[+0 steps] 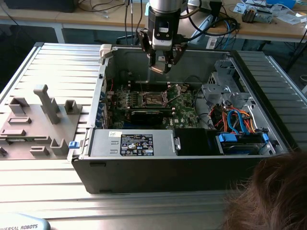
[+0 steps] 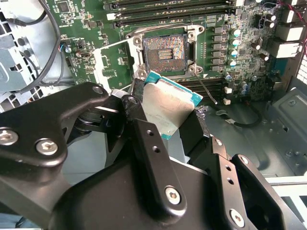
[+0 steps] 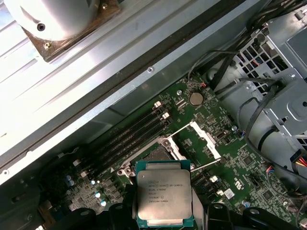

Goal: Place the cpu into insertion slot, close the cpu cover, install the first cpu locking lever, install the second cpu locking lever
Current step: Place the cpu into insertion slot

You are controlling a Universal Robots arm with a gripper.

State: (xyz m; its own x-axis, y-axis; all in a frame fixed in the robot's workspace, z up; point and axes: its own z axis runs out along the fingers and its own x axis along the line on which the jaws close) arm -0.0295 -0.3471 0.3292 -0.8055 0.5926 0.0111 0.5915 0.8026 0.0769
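Cpu (image 3: 164,199), which we judge light, stiff and fragile, is pinched at its edges by the tool (image 1: 160,66), closed on it, not yet in the open slot (image 2: 165,53).

The exterior view looks down from high and well back, over the near wall of the open black-and-grey metal computer case (image 1: 144,177) standing on the ridged grey metal table (image 1: 62,57). Both wrist views hang close above the green motherboard (image 2: 86,28) (image 3: 249,163), facing down into the case. All three share the small square black insertion slot (image 1: 152,99) (image 2: 165,50) (image 3: 153,154). Both wrist views share the flat silver-grey square cpu (image 2: 170,108) (image 3: 164,197), near each lens.
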